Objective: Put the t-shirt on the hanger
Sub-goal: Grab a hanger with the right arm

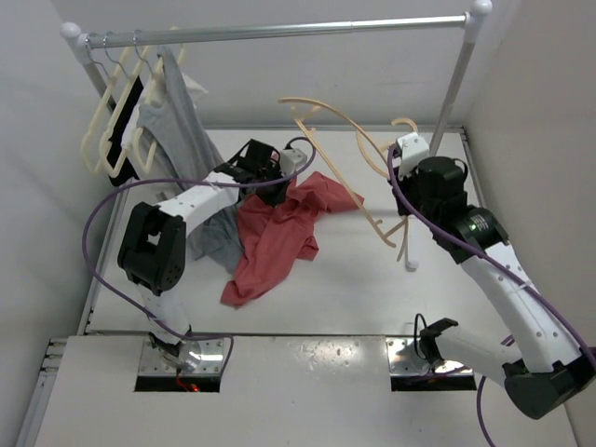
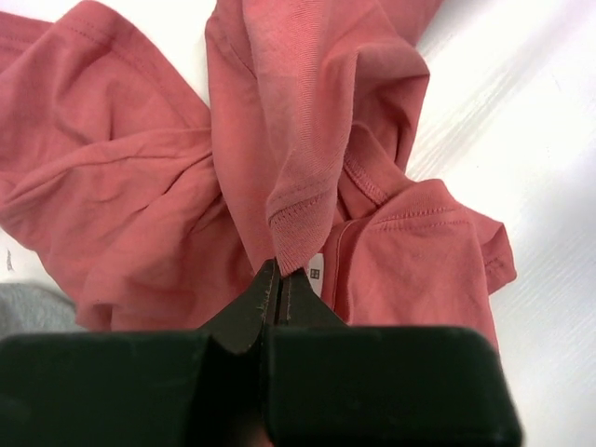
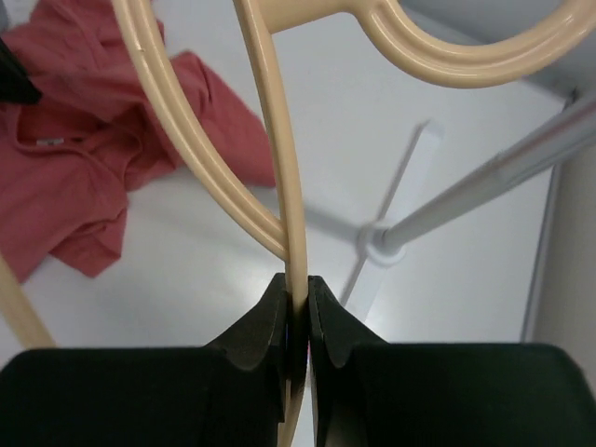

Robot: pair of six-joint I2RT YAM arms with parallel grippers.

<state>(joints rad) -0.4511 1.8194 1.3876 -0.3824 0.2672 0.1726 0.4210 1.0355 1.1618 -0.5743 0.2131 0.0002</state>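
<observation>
Both closed: my left gripper (image 2: 277, 281) pinches the limp t-shirt (image 2: 307, 112) by a stitched edge; right gripper (image 3: 296, 300) clamps the stiff hanger (image 3: 272, 140).

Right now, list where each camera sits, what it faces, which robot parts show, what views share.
Top external: above and behind, looking down on the table; left arm, right arm show.
Left wrist: on its arm, over the t-shirt; left gripper shut on its fabric.
Right wrist: on its arm, facing the hanger; right gripper shut on it.
Shared: t-shirt in all three.
</observation>
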